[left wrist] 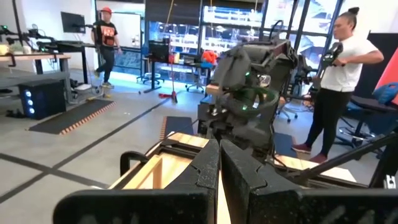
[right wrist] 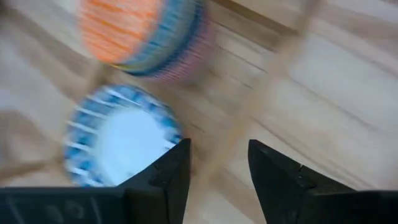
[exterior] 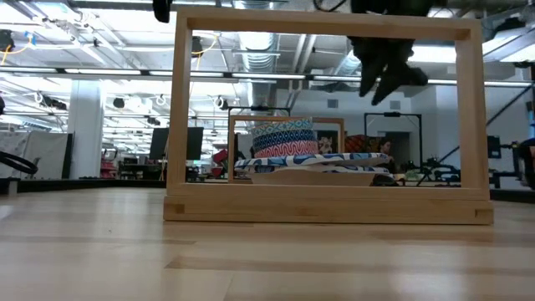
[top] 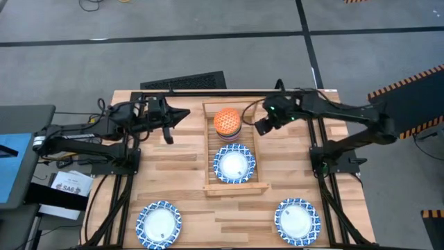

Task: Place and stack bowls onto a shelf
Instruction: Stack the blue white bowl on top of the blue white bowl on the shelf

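The light-wood shelf (top: 209, 149) lies at the table's middle, its length running near to far. A stack of small deep bowls (top: 227, 122), orange one on top, sits at its far end, also seen in the right wrist view (right wrist: 146, 37). A wide blue-and-white bowl (top: 234, 164) rests on the slats nearer to me; the low view (exterior: 313, 163) shows layered rims there. Two more wide bowls (top: 158, 223) (top: 297, 219) lie on the table's near part. My right gripper (top: 262, 126) (right wrist: 217, 168) hovers open just right of the small stack. My left gripper (top: 170, 130) (left wrist: 219, 171) is shut, left of the shelf.
The shelf's raised side rails (top: 258, 149) flank the bowls. A dark flat mat lies on the floor beyond the table's far edge. People stand in the room beyond (left wrist: 339, 81). Bare planks lie between the two near bowls and on both sides of the shelf.
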`<state>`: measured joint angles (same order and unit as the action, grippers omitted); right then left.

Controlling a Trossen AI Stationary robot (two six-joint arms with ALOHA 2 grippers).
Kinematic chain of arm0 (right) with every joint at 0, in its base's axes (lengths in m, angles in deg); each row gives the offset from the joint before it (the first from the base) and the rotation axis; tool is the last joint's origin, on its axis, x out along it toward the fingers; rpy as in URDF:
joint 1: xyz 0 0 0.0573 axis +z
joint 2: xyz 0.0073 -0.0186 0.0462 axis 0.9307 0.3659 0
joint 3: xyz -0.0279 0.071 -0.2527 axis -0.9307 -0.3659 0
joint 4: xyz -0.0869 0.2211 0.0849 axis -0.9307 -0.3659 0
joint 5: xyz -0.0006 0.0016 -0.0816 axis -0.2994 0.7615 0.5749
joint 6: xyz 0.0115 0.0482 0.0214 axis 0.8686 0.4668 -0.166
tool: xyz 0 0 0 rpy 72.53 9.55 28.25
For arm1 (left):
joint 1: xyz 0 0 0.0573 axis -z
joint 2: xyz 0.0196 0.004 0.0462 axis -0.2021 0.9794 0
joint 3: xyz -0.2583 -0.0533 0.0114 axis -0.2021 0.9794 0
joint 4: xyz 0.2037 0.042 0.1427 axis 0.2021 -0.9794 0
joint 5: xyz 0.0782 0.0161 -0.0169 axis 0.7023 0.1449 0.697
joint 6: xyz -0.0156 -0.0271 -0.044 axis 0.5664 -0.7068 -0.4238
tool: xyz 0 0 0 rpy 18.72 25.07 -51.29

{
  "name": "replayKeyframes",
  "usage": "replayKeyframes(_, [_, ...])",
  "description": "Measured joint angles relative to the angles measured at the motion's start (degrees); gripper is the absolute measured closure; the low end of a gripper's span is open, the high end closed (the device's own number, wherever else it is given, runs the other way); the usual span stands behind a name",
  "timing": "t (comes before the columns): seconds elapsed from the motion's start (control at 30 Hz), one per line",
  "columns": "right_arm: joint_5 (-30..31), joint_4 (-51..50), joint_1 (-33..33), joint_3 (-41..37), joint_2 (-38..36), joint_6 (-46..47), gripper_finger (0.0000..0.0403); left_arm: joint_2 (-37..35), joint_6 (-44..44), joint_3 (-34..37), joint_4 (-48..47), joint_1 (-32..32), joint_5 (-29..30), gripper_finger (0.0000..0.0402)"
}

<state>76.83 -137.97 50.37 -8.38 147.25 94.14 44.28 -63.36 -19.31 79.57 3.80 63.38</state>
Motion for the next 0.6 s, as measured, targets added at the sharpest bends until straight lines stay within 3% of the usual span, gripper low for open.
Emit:
replayKeyframes(0.13, [-0.8,21.5,0.7,-9.8,-5.6,1.9,0.0233,-1.2,-0.2,0.0,-1.3,0.0,0.0,0.0401])
replayKeyframes(0.3, [1.0,43.7,0.4,-17.3,-5.4,1.1,0.0264,-0.8,-1.0,0.0,-1.0,0.0,0.1,0.0401])
replayKeyframes(0.47, [0.1,51.8,-0.1,-18.2,-2.5,-4.6,0.0315,0.0,-4.7,0.0,-0.9,0.0,0.1,0.0401])
replayKeyframes(0.6, [-5.1,55.7,-0.7,-18.2,-3.2,-9.4,0.0349,0.1,-6.8,0.0,-1.0,0.0,0.1,0.0401])
